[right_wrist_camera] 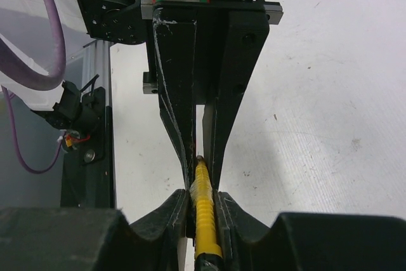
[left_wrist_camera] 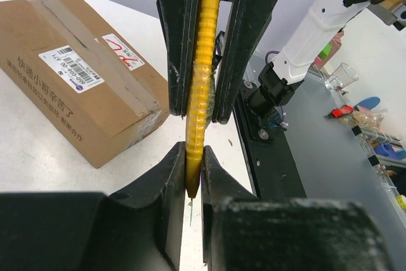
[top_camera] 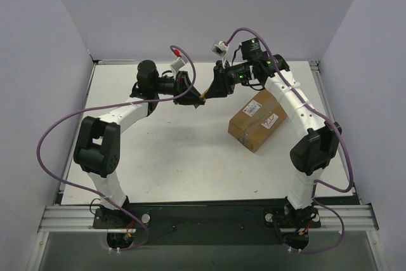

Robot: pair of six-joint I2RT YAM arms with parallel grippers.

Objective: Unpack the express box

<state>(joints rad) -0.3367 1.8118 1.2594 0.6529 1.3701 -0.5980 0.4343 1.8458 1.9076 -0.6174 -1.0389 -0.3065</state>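
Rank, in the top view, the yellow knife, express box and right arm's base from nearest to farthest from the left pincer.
1. yellow knife: gripped by the left pincer.
2. express box: on its right.
3. right arm's base: near edge.

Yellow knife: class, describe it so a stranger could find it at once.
Over the far middle of the white table, the left hand and right hand meet. Both pinch the yellow knife: slim, ribbed, bright beside the brown express box.
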